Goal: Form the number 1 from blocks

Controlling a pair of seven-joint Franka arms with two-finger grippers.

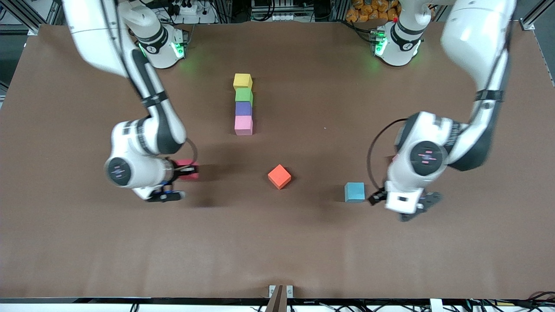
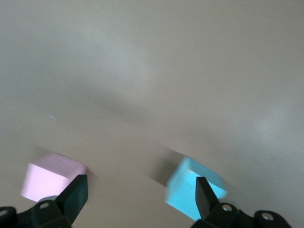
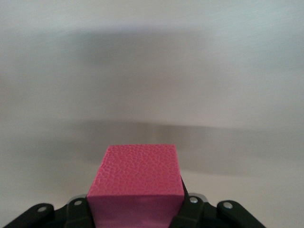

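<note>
while the right pincer [image 1: 184,170] hangs low over the tabletop [image 1: 303,242] toward the right arm's end, its fingers are clamped on a deep pink-red block [image 3: 137,183], which shows up close in the right wrist view as a grainy cube sitting between the black fingertips. near the middle of the tabletop, four blocks stand in a straight touching column: a yellow block [image 1: 242,81] closest to the robots' bases, then a green block [image 1: 243,95], a purple block [image 1: 243,108], and a pink block [image 1: 243,125] nearest the front camera. an orange-red block [image 1: 279,176] sits alone, turned at an angle, nearer the front camera than the column and well apart from it. a light blue block [image 1: 354,192] rests toward the left arm's end, just beside the left pincer [image 2: 137,199], which hovers well above the tabletop with its fingers [image 2: 76,192] spread wide and nothing between them.
</note>
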